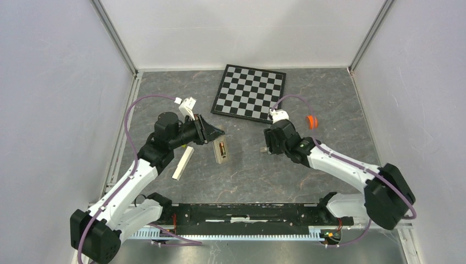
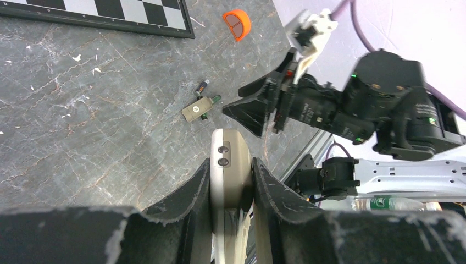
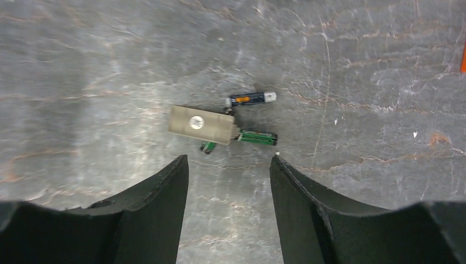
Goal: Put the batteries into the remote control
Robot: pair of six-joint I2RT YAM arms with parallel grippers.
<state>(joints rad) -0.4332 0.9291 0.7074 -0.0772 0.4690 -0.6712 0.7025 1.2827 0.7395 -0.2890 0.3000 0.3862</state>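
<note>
My left gripper (image 1: 213,133) (image 2: 231,162) is shut on one end of the remote control (image 1: 221,150) (image 2: 231,165). I see the remote edge-on in the left wrist view; in the top view its pale back with a dark recess faces up. My right gripper (image 1: 267,144) (image 3: 228,158) is open and empty, just above the table. Just beyond its fingertips lie a dark blue battery (image 3: 251,98) (image 2: 203,86), a green battery (image 3: 257,137) (image 2: 211,100) and the end of a third (image 3: 207,146), around a small tan cover (image 3: 201,125) (image 2: 198,109).
A long plain cream block (image 1: 183,163) lies left of the remote. A chessboard (image 1: 250,92) lies at the back. An orange round cap (image 1: 312,121) (image 2: 237,23) sits right of the right gripper. Grey walls close in the stone-patterned table.
</note>
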